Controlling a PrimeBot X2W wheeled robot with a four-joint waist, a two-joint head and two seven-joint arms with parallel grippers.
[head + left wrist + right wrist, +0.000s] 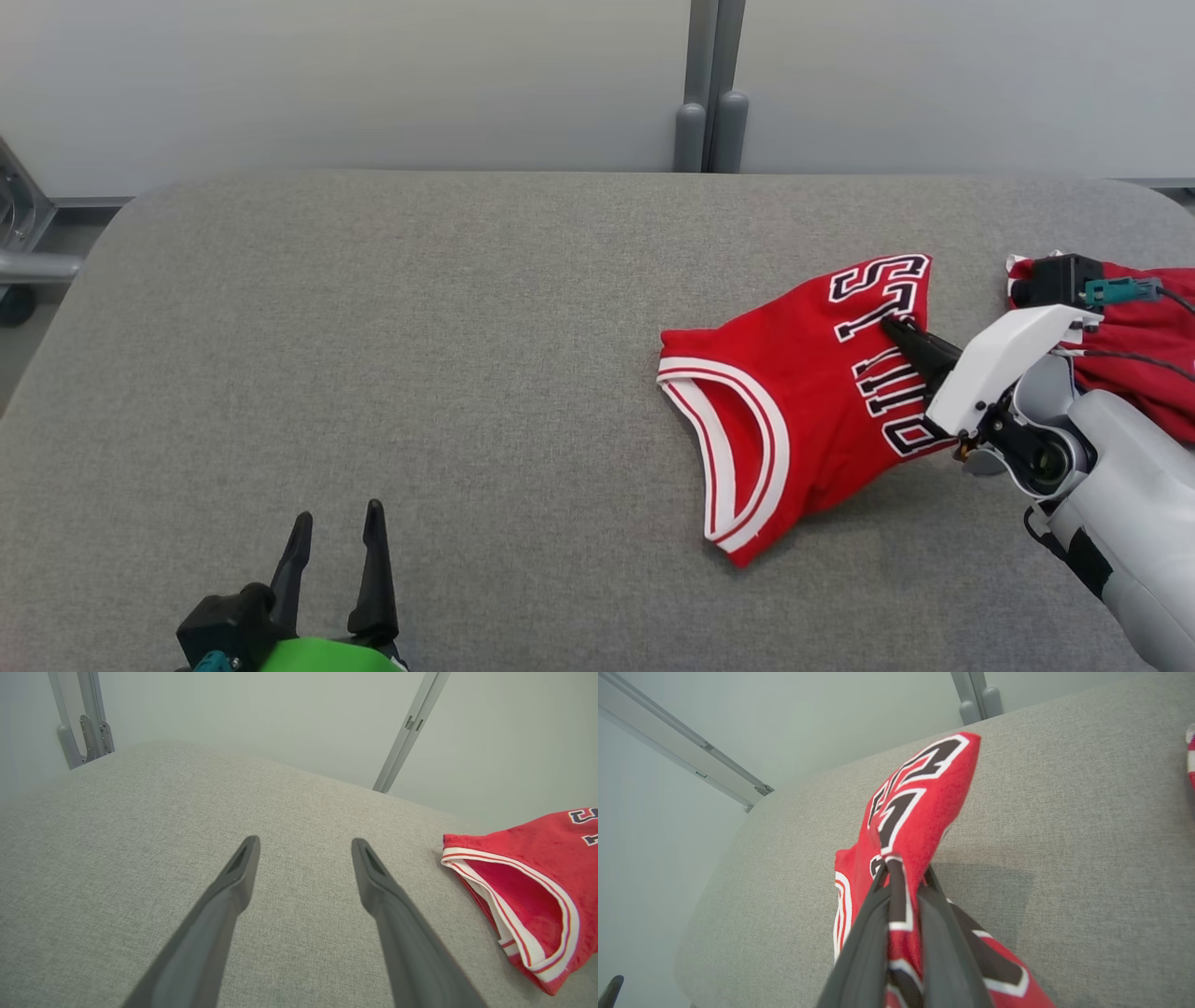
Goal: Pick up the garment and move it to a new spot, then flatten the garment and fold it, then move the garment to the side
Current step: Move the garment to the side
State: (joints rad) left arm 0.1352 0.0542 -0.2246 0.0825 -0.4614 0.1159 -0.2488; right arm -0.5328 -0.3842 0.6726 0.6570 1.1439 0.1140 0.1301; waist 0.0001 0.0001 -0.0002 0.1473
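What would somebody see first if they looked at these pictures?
The bright red jersey with black and white letters, lying rumpled on the right side of the grey table. The robot's right hand is pinching a fold of it in the lettered part. The left hand sits open at the near left, holding nothing.
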